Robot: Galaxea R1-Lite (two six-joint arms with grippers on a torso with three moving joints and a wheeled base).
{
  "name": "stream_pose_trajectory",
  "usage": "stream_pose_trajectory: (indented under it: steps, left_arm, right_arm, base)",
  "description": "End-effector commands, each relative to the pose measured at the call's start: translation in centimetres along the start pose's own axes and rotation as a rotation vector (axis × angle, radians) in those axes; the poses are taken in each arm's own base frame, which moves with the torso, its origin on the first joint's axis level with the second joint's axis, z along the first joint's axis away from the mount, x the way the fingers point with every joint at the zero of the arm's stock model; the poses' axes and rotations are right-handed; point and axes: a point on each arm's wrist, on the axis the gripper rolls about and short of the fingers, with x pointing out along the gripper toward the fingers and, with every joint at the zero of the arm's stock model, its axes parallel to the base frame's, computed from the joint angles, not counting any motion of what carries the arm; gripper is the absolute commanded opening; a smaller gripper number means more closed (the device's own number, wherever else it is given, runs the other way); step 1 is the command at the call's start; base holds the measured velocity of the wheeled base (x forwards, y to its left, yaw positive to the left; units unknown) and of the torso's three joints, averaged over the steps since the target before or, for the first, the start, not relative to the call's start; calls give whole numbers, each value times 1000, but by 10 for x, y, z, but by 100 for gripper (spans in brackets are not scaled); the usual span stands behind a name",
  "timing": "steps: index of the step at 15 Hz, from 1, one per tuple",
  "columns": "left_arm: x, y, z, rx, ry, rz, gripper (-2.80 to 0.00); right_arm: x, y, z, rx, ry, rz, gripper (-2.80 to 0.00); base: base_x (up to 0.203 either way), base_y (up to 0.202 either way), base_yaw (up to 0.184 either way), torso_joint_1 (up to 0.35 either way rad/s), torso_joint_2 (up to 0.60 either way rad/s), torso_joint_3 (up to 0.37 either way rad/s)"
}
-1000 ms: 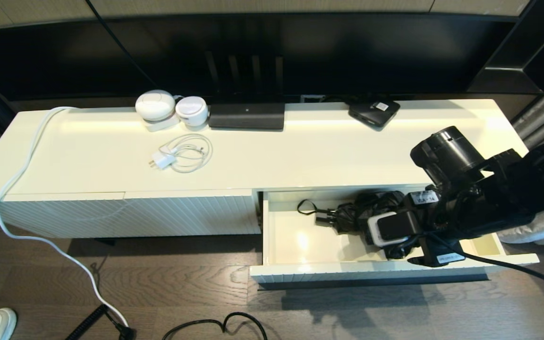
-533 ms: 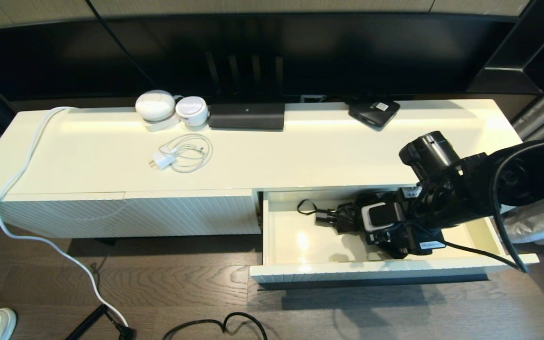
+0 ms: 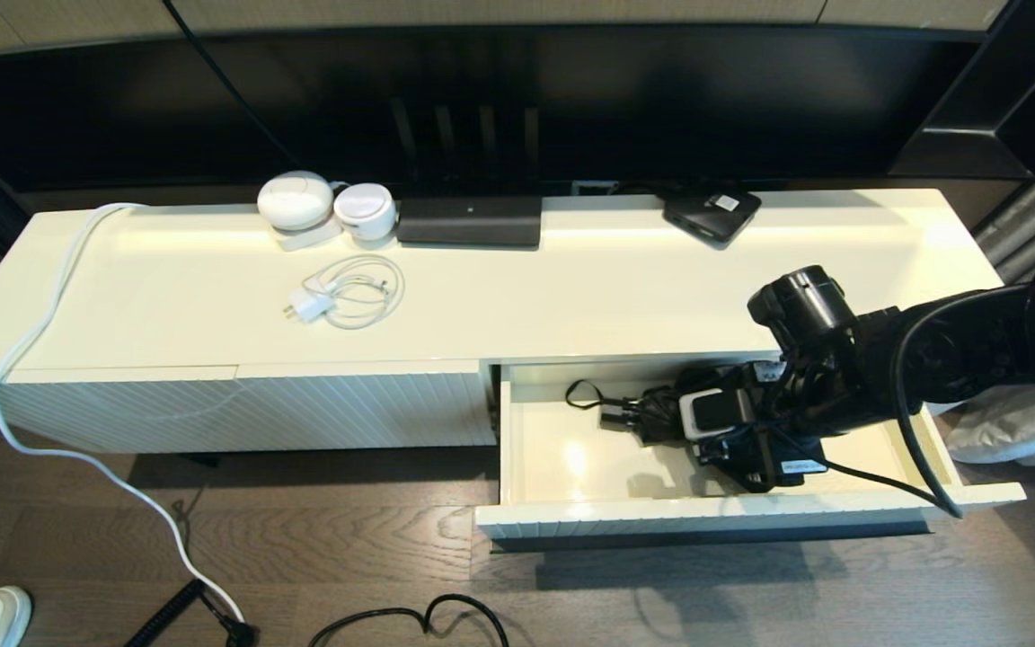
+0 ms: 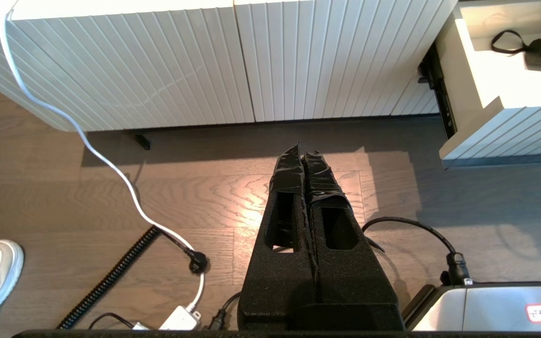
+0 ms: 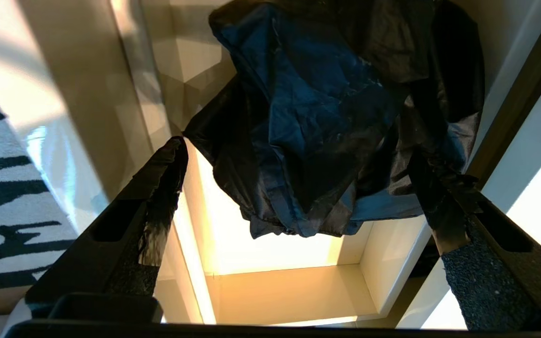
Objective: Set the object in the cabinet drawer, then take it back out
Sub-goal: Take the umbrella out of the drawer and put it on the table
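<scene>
Right gripper (image 5: pixel 298 188) sits low inside the cabinet drawer (image 3: pixel 571 517), fingers (image 5: pixel 158 188) spread wide on either side of the umbrella (image 5: pixel 327 117), nothing pinched; whether the pads touch the loose fabric cannot be told. Umbrella lies on the drawer floor toward the drawer's back wall, wrist loop (image 3: pixel 582 392) trailing toward the drawer's left end. Drawer stands pulled fully out.

Judgement: object is in the drawer, so the first half looks done; the open fingers straddling it suggest either a release or the setup for re-gripping. Taking it back out remains.

Left gripper (image 4: pixel 304 162) parked above the floor, left of the drawer, fingers pressed together, empty.
</scene>
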Motion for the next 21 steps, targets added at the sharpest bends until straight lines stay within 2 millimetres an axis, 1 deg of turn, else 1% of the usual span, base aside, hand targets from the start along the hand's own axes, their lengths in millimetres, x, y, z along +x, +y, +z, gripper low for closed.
stream_pose_trajectory:
  steps: [1, 5, 7, 10, 12, 17, 21]
  left_arm:
    - [0, 0, 0, 0, 3, 1, -280]
    - [0, 0, 0, 0, 3, 0, -280]
    - [0, 0, 0, 0, 3, 1, -280]
    - [0, 0, 0, 0, 3, 0, -280]
    - [0, 0, 0, 0, 3, 1, -280]
    - [0, 0, 0, 0, 3, 1, -280]
    - [0, 0, 0, 0, 3, 0, -280]
  right_arm:
    - [9, 1, -2, -2, 11, 14, 0]
    - [16, -2, -7, 15, 1, 8, 0]
    - [21, 0, -6, 14, 3, 20, 0]
    - [34, 1, -4, 15, -3, 18, 0]
    - [36, -1, -3, 17, -16, 12, 0]
    - [48, -1, -2, 19, -16, 10, 0]
    - [53, 1, -1, 17, -13, 22, 0]
  base:
    - [0, 0, 0, 0, 0, 0]
    - [0, 0, 0, 0, 0, 0]
    - [0, 0, 0, 0, 0, 0]
    - [0, 0, 0, 0, 0, 0]
    - [0, 0, 0, 0, 0, 0]
    - [0, 0, 0, 0, 0, 0]
    - [0, 0, 0, 0, 0, 0]
